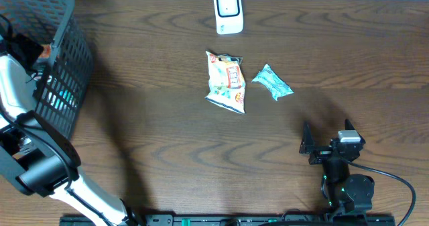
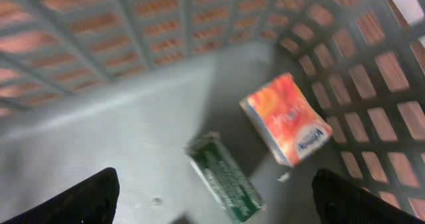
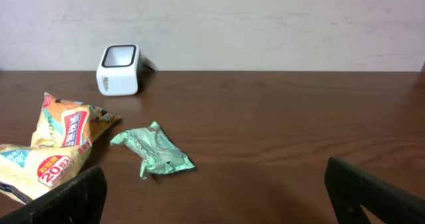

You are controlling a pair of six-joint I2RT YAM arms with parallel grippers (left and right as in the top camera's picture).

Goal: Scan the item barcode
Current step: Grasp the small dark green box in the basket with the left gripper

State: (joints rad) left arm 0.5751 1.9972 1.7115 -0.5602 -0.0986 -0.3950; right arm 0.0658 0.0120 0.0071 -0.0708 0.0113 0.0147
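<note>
Left gripper (image 2: 214, 177): inside the basket (image 1: 64, 25), jaws wide apart, holding nothing, above the basket floor.
Right gripper (image 3: 214, 167): jaws wide apart, holding nothing, low over the table (image 1: 154, 139) at its near right, facing the scanner.
Scanner (image 1: 228, 11): white, upright at the far edge of the table, centre, well apart from both grippers.
Snack bag (image 1: 225, 82): yellow, flat on the table in front of the scanner.
Wrapper (image 1: 272, 82): green, crumpled, just right of the snack bag, not touching it.
Basket: dark mesh, far left corner; the left arm (image 1: 40, 165) reaches into it.
Orange packet (image 2: 285, 117): on the basket floor, close to the mesh wall.
Green pack (image 2: 226, 177): on the basket floor, just beside the orange packet, between the left fingers (image 2: 86, 197) in the wrist view.
Barcodes: none legible in any view.
</note>
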